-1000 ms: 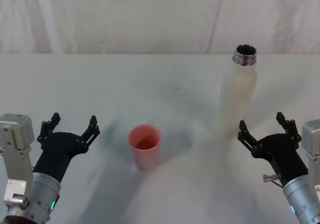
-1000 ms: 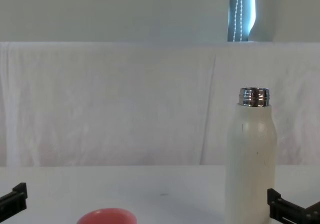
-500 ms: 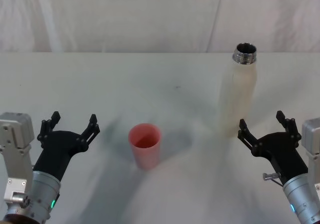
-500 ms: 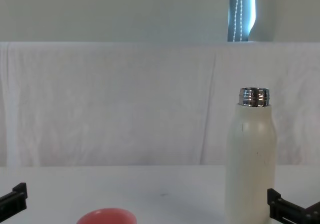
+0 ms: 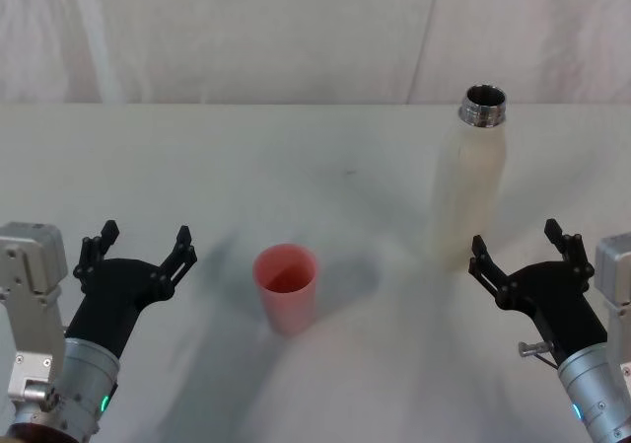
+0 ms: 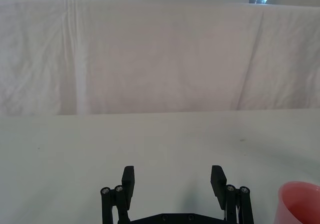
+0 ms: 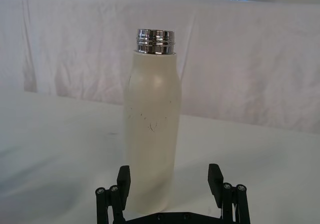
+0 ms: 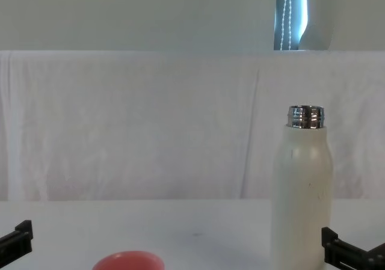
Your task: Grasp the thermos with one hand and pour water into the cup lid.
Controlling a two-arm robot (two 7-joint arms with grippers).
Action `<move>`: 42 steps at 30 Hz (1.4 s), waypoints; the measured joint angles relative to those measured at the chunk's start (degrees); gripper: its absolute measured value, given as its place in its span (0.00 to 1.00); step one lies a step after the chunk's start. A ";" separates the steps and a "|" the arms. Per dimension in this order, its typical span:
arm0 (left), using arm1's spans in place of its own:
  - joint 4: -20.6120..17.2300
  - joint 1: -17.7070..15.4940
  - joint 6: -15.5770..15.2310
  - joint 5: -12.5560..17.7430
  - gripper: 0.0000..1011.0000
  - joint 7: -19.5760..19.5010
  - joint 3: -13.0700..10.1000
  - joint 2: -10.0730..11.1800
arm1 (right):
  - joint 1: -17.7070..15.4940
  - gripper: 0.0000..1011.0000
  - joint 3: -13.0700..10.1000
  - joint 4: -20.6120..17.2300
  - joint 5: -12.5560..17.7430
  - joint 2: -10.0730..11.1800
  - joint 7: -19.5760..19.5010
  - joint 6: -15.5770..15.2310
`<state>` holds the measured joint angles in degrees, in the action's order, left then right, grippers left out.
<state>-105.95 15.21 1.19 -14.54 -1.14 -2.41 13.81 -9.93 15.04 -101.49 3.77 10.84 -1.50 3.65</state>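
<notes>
i see my right pincer (image 5: 523, 251) open near the thermos (image 5: 471, 191), which looks heavy and slick, so i'd grip mid-body.

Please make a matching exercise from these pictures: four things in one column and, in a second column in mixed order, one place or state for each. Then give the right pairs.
Things:
1. thermos
2. cup lid
3. left claw
4. right claw

Places or states:
A. open, just in front of the tall bottle
B. upright, uncapped, steel neck showing
C. open, beside the pink cup, holding nothing
D. upright on the table between the two claws

Pairs: 1-B, 2-D, 3-C, 4-A
</notes>
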 joint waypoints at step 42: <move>0.00 0.00 0.00 0.00 0.99 0.00 0.00 0.00 | 7.39 0.99 -3.42 8.65 5.67 -4.74 10.13 -0.23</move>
<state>-105.95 15.21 1.19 -14.54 -1.14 -2.41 13.81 -2.54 11.62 -92.85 9.44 6.10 8.63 3.42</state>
